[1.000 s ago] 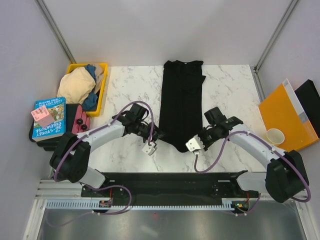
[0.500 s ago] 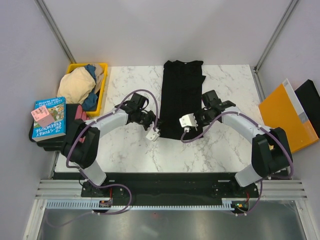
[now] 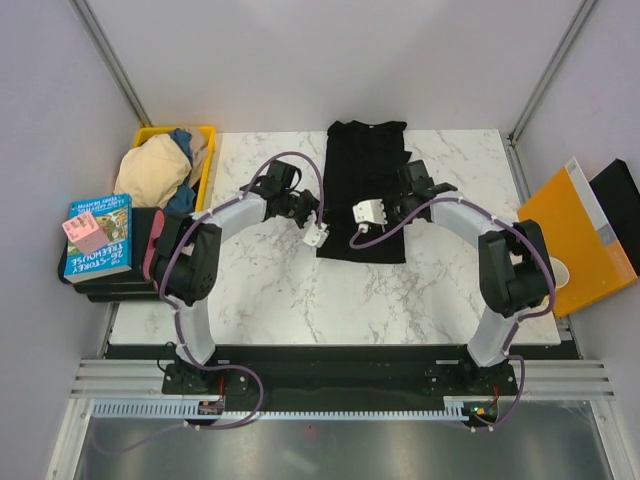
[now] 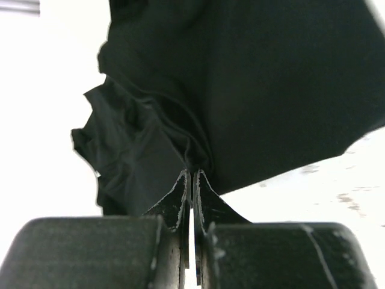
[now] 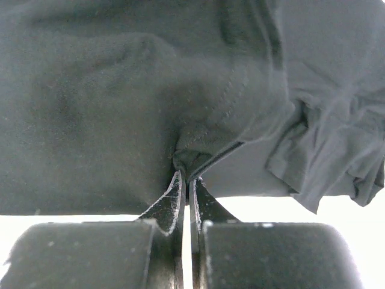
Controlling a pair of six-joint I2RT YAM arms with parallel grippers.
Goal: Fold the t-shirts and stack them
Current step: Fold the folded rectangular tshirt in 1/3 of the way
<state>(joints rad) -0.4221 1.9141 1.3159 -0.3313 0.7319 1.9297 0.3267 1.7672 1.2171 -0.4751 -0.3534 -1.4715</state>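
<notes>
Left wrist: black t-shirt [image 4: 252,90] pinched in left gripper [image 4: 192,179].

The blue book [image 3: 100,240] at nine o'clock reads "26-STOREY TREEHOUSE" on its cover; its smaller print is too blurred to read.

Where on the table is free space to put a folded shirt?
Bare marble: the strip between the black t-shirt and the near table edge. Crowded: beside the shirt, under the left arm and right arm; the yellow bin is full.

White links [image 3: 232,212], blk joints [image 3: 192,262], purple cables [image 3: 290,155], white wrist cams [image 3: 369,212], blk fingers [image 4: 175,203]
</notes>
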